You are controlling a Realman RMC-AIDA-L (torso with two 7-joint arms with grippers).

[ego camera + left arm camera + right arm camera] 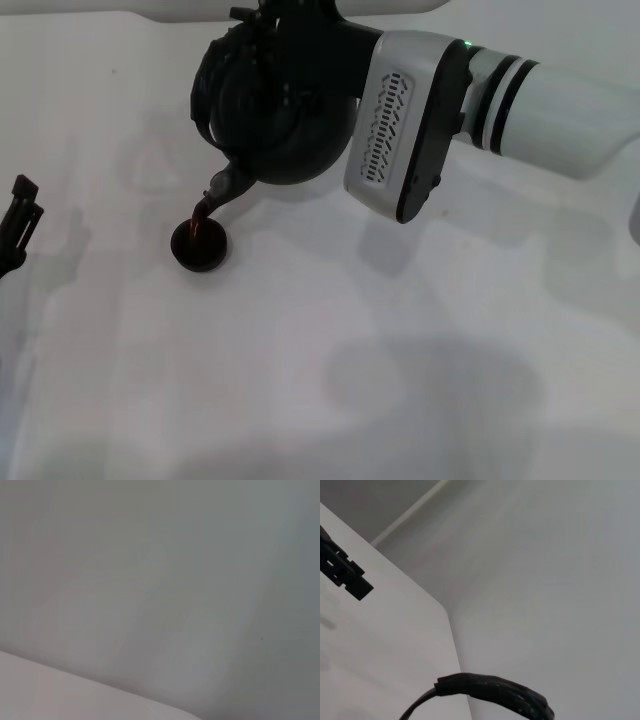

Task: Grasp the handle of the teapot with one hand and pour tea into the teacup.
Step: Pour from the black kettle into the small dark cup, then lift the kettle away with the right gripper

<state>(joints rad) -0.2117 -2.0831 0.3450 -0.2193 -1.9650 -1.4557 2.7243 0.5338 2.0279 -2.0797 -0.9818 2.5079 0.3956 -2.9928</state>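
Note:
In the head view my right hand point(400, 125) reaches in from the right. Its gripper point(285, 22) is shut on the black handle point(207, 92) and holds the round black teapot point(280, 115) tilted above the table. The spout point(226, 185) points down to the left. A thin dark stream of tea point(205, 212) runs from it into the small dark teacup point(199, 245), which stands on the white table just below. Part of the handle also shows in the right wrist view point(495, 690). My left gripper point(20, 215) is parked at the far left edge, away from the cup.
The white table point(350, 380) spreads in front of the cup and under my right arm. Its far left edge point(447, 625) and my left gripper point(342, 572) show in the right wrist view. The left wrist view shows a plain grey surface and the edge of a white one at the lower left.

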